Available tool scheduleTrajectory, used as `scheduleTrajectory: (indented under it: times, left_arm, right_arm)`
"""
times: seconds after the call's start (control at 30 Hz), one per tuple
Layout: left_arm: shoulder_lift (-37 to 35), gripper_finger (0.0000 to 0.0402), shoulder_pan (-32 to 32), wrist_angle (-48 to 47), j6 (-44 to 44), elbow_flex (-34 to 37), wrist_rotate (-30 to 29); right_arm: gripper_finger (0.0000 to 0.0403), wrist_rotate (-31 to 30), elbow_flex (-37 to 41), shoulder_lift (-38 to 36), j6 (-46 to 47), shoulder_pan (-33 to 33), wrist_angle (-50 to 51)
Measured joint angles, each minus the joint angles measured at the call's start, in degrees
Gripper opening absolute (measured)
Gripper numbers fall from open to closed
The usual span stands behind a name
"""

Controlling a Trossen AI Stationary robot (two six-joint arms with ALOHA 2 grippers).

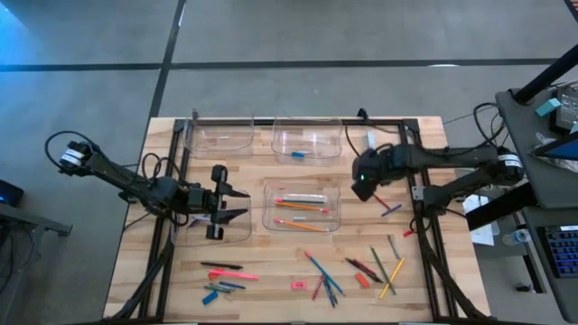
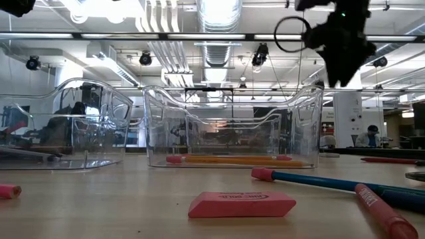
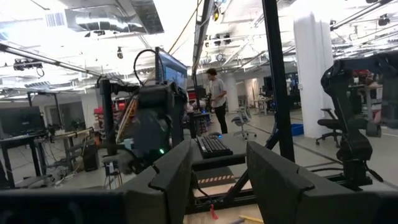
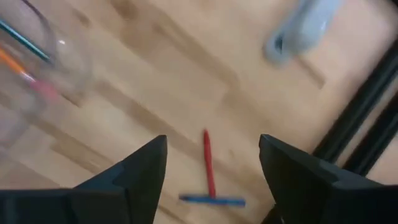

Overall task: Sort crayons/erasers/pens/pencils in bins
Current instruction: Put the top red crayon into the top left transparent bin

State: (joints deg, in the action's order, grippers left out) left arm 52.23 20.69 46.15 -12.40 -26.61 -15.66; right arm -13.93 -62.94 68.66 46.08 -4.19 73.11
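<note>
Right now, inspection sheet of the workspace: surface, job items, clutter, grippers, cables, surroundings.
Surface: wooden table, black frame rails along its sides.
Job's things: four clear bins; the centre bin holds orange pencils, a rear bin one small blue piece; loose sticks and a pink eraser lie at the front.
Clutter: pale oblong item on the wood.
Grippers: left gripper beside the left bin, empty; right gripper open above a red stick.
Cables: looped along both arms.
Surroundings: person standing far behind.

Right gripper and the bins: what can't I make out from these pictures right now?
- Right gripper: fingers open, empty; whether the red stick below is a pencil or a crayon is too blurred, right wrist view.
- Small blue item in the far bin: too small, high view.
- Left gripper: empty.
</note>
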Motion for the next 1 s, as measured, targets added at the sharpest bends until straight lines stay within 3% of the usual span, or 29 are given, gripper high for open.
scheduleTrajectory:
  times: [0.3,1.0]
  left_arm:
    - [0.1,0.014,0.0,0.1,0.0,0.0,0.0]
    - [0.2,0.014,0.0,0.0,0.0,0.0,0.0]
  right_arm:
    - [0.0219,10.8,16.0,-0.3,1.4,-0.6,-8.4]
    - [0.0197,12.0,33.5,-0.4,5.1,-7.0,-29.3]
